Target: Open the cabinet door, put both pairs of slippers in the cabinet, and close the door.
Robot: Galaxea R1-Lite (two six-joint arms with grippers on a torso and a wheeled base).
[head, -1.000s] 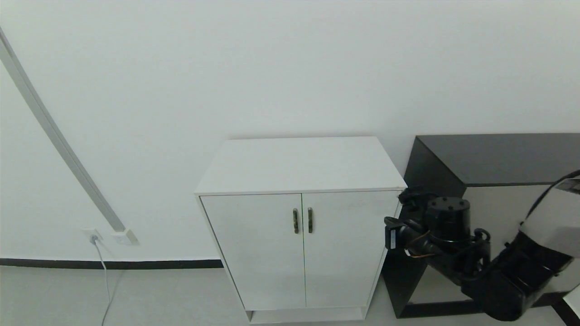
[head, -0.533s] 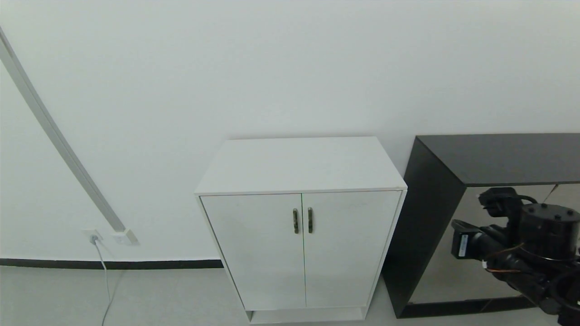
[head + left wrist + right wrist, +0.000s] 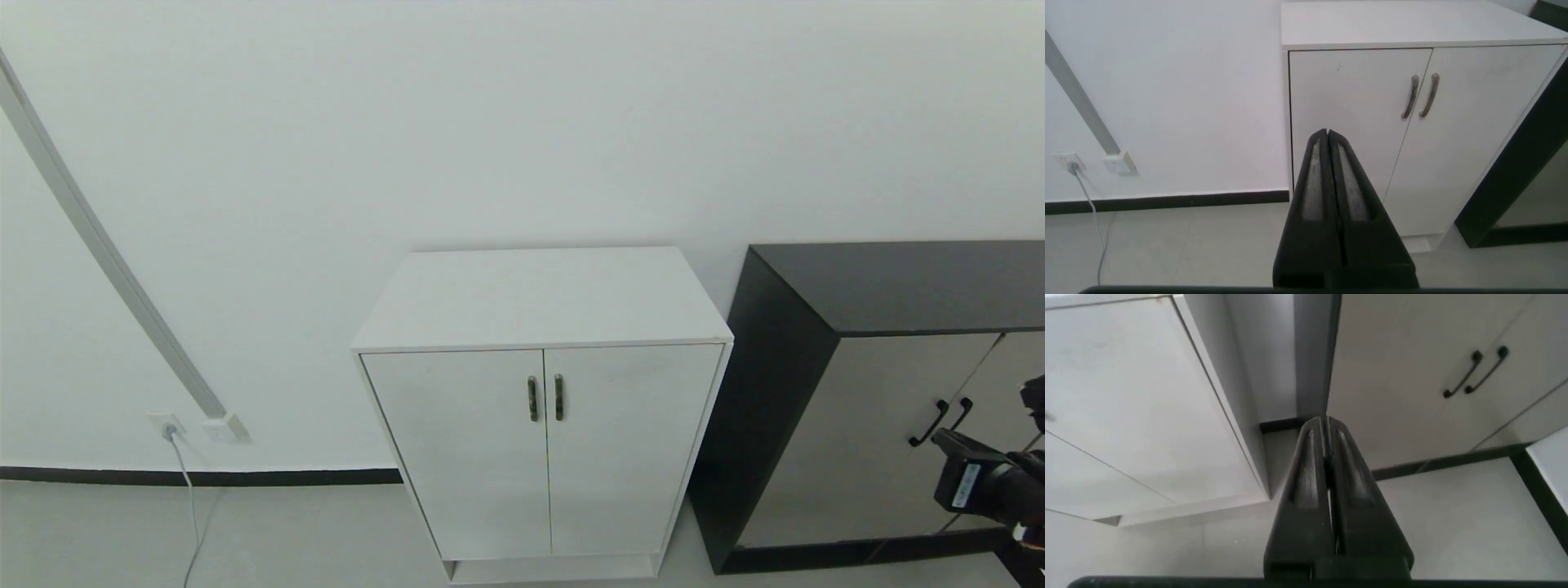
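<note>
Left gripper point(image 3: 1328, 135): pressed together | cabinet point(image 3: 1360, 122): shown ahead of it, shut | right gripper point(image 3: 1328, 423): pressed together, held low before the gap between cabinet and sideboard point(image 3: 1413, 371).

The right arm point(image 3: 988, 488) has swung away from the cabinet point(image 3: 539, 298) toward the right edge.

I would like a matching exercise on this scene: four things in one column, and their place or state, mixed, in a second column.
Column 1
1. white cabinet
2. black sideboard
3. wall socket
4. left gripper

Column 2
A. has a cable plugged in
B. shut, holding nothing
C. both doors closed
D. stands to the robot's right of the white cabinet

Pairs: 1-C, 2-D, 3-A, 4-B
</note>
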